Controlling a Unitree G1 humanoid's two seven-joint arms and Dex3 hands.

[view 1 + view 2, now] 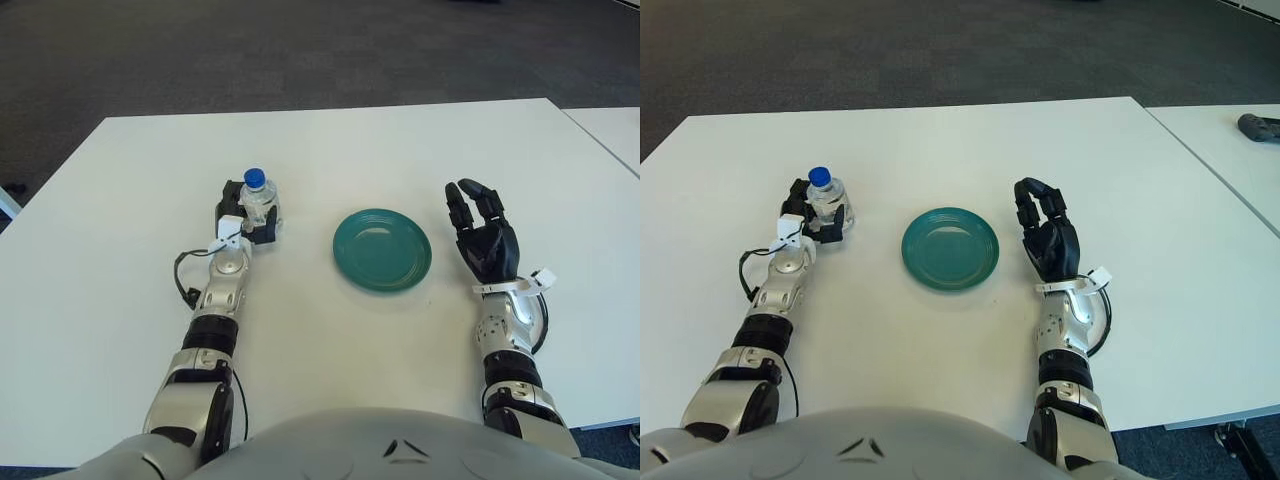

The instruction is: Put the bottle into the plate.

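A small clear bottle (258, 199) with a blue cap stands upright on the white table (320, 150), left of a green plate (382, 249). My left hand (244, 217) has its black fingers wrapped around the bottle's lower body. The plate is empty and lies at the table's middle. My right hand (482, 228) shows to the right of the plate, palm facing left, fingers spread and holding nothing.
A second white table (1230, 140) stands to the right with a dark object (1260, 127) on it. Dark carpet lies beyond the table's far edge.
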